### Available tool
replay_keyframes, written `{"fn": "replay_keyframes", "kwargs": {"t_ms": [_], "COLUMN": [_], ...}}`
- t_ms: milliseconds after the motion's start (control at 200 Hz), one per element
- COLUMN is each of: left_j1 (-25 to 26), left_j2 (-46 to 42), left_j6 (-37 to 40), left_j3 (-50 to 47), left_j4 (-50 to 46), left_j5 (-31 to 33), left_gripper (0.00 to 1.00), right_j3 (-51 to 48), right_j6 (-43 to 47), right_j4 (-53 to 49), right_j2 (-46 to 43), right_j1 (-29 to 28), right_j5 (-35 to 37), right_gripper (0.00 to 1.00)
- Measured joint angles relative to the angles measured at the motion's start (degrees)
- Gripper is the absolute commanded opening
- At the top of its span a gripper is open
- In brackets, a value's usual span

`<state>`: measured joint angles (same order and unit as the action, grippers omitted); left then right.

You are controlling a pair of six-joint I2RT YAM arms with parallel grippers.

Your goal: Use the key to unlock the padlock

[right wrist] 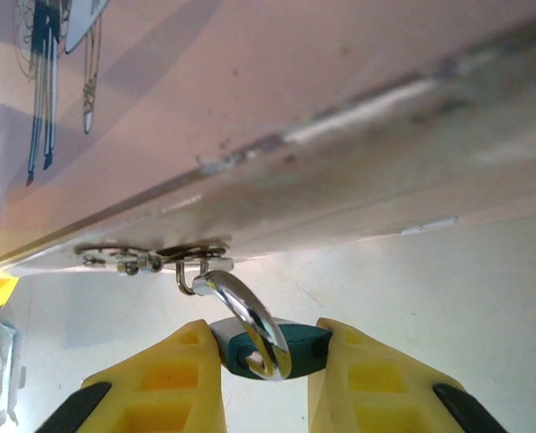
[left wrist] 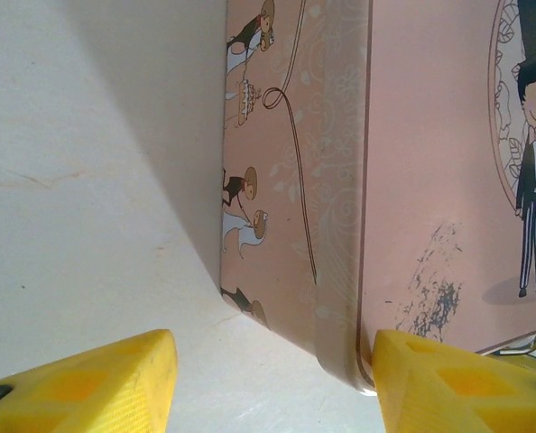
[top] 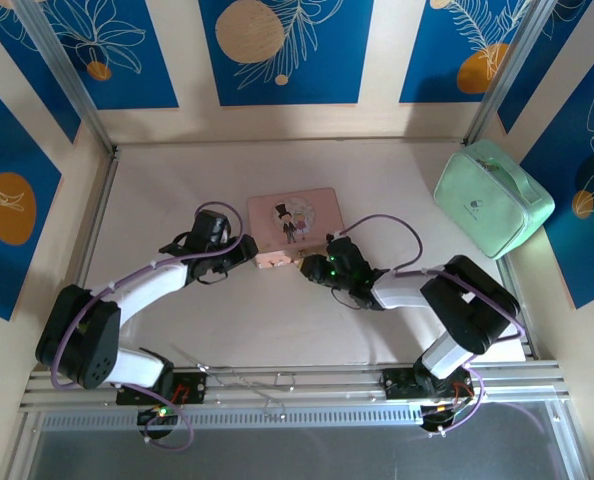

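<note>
The pink box [top: 292, 215] lies in the middle of the table, its lid printed with a cartoon couple. The padlock [right wrist: 297, 347] has a blue-green body, and its silvery shackle [right wrist: 245, 311] hooks through the box's latch [right wrist: 151, 257] at the front edge. My right gripper [right wrist: 266, 361] is shut on the padlock body, one yellow finger on each side, and sits at the box's front right [top: 312, 265]. My left gripper [left wrist: 272, 374] is open and straddles the box's near left corner [top: 249, 250]. One finger [left wrist: 457, 379] is over the lid [left wrist: 412, 180]. The key is hidden.
A mint green case [top: 492, 195] lies at the back right. The box's printed front side shows between the two grippers. Blue patterned walls enclose the table, and an aluminium rail [top: 297, 385] runs along the near edge.
</note>
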<state>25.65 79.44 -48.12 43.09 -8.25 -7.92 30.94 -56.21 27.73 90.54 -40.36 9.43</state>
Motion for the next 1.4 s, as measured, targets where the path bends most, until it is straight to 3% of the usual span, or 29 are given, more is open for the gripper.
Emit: {"fn": "replay_keyframes", "kwargs": {"t_ms": [350, 555, 825, 1146, 1401], "left_j1": [-0.13, -0.26, -0.31, -0.33, -0.31], "left_j2": [0.0, -0.09, -3.06, -4.5, -3.34], "left_j6": [0.0, -0.02, -0.02, -0.04, -1.07], "left_j3": [-0.42, -0.59, -0.85, -0.85, -1.95], "left_j4": [0.76, 1.03, 0.33, 0.68, 2.93], "left_j5": [-0.2, -0.52, -0.68, -2.23, -4.46], "left_gripper": [0.59, 0.59, 0.59, 0.6, 0.6], "right_j3": [-1.49, -1.79, -0.81, 7.21, 8.41], "right_j6": [-1.29, -1.29, -0.17, 0.81, 0.61], "right_j4": [1.18, -3.23, -18.73, -43.78, -54.25], "right_j2": [-1.03, -3.32, -12.87, -21.53, -27.89], "right_j1": [0.85, 1.07, -0.17, -7.1, -8.55], "right_j5": [0.17, 0.42, 2.4, 5.62, 5.81], "right_gripper": [0.13, 0.13, 0.13, 0.12, 0.12]}}
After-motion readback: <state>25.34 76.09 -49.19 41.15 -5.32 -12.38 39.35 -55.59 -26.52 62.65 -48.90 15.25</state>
